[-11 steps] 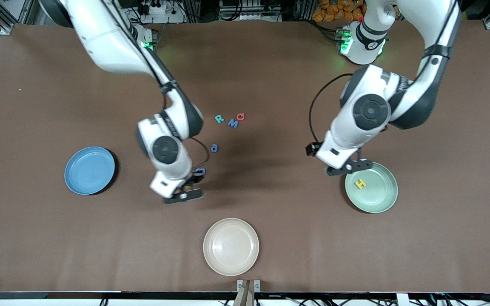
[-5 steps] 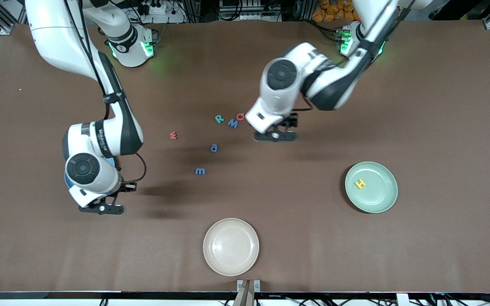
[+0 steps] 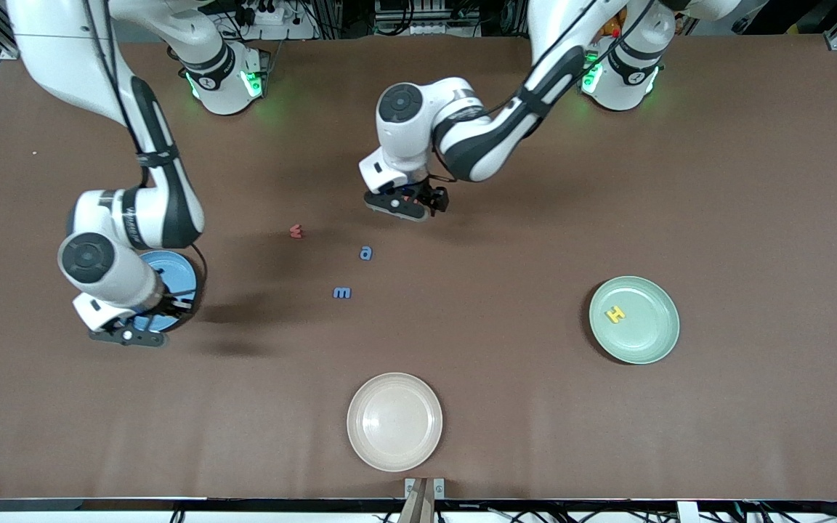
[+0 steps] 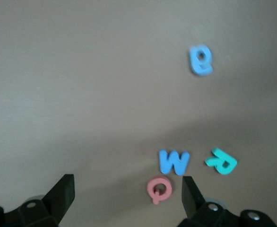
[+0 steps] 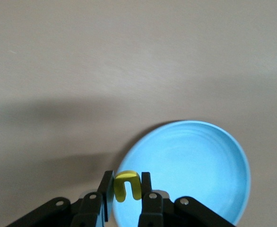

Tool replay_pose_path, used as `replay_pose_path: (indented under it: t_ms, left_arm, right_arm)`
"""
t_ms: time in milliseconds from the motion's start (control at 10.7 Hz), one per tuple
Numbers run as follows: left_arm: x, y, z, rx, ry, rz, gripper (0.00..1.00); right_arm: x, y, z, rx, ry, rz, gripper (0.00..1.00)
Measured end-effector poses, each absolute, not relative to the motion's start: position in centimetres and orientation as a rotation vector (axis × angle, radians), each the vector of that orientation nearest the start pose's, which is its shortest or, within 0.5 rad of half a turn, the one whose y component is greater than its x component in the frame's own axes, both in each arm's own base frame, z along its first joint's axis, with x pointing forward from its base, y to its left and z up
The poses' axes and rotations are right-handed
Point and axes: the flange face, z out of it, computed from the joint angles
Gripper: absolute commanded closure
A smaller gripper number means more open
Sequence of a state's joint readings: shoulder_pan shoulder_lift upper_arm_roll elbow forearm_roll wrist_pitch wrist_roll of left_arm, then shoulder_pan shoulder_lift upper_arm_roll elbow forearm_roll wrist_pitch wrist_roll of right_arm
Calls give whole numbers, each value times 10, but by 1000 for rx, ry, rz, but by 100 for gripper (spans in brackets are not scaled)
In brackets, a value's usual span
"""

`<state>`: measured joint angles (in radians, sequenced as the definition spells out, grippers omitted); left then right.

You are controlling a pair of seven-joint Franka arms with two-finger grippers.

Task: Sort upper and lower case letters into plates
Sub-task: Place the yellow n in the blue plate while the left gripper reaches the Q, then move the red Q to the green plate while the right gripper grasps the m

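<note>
The yellow u [image 5: 127,185], small, flat and bright, is pinched between the closed fingers of the right gripper [image 5: 127,189], which hangs over the rim of the blue plate [image 5: 195,170]. Judging by this, the step in hand is delivering a lower-case letter; next it needs carrying a little further over the plate's middle before release. The left gripper [image 4: 126,194], fingers wide open, hovers over the red Q [image 4: 159,188], with the blue M [image 4: 174,161] and teal R [image 4: 221,161] just beside it, likely lining up a pick. The blue a [image 3: 366,253], blue m [image 3: 342,293] and red m [image 3: 296,231] lie between the plates; the yellow H [image 3: 615,314] lies in the green plate [image 3: 654,341].
</note>
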<state>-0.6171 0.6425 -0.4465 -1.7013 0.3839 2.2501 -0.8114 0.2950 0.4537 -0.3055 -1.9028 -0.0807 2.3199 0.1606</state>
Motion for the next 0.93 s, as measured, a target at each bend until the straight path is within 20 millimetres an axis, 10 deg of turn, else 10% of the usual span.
replay_pose_path:
  t_ms: [187,373,933]
  left_arm:
    - [326,-573,221,-3013,786,-39,0]
    - [310,-564,201,-2999,808,-49,0]
    - [303,-555,187,-3056,806,-58,13]
  right_arm:
    - [614,-39,269,-3319,194,49,91]
    - [601,-54,269,-3308,216,74,0]
    - [590,-23,266,-3211,262,159,0]
